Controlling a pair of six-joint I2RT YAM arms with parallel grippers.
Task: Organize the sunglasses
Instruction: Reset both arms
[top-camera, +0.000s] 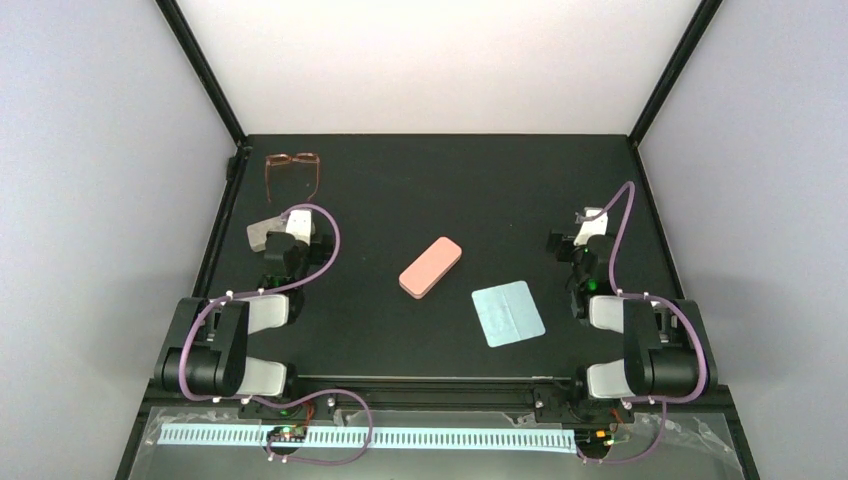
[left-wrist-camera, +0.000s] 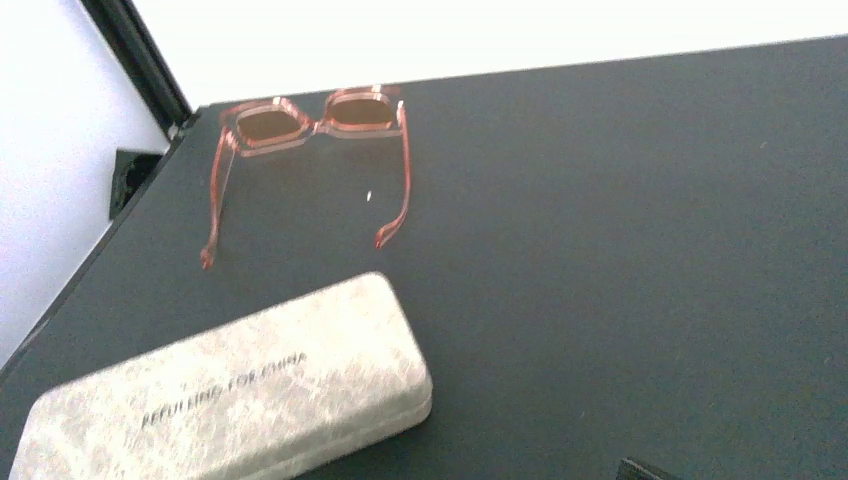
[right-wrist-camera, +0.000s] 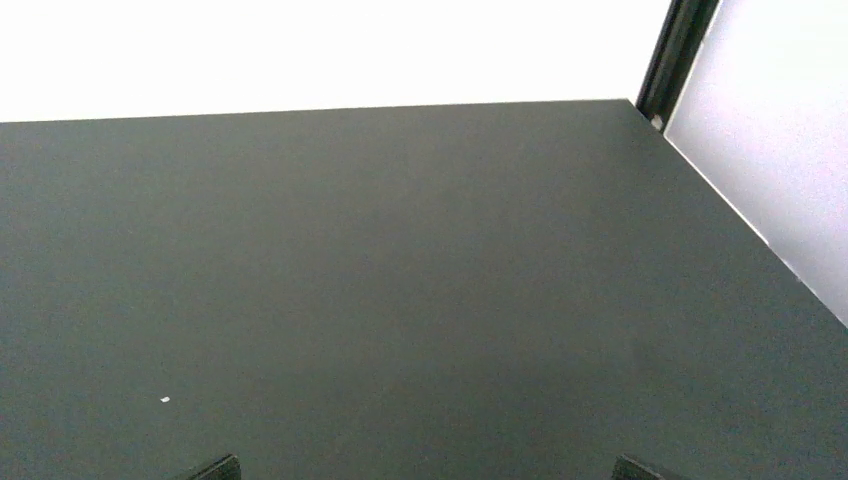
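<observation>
Left wrist view: translucent pink sunglasses (left-wrist-camera: 320, 125) near mottled grey oblong case (left-wrist-camera: 240, 385); left gripper (top-camera: 281, 231), right gripper (right-wrist-camera: 428, 471) agape.

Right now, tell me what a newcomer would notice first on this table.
The pink case stands out, lying diagonally mid-table on the black table. Next, the sunglasses with a translucent reddish frame sit unfolded at the far left corner, a grey case just nearer, and a pale blue cloth lies right of centre.
</observation>
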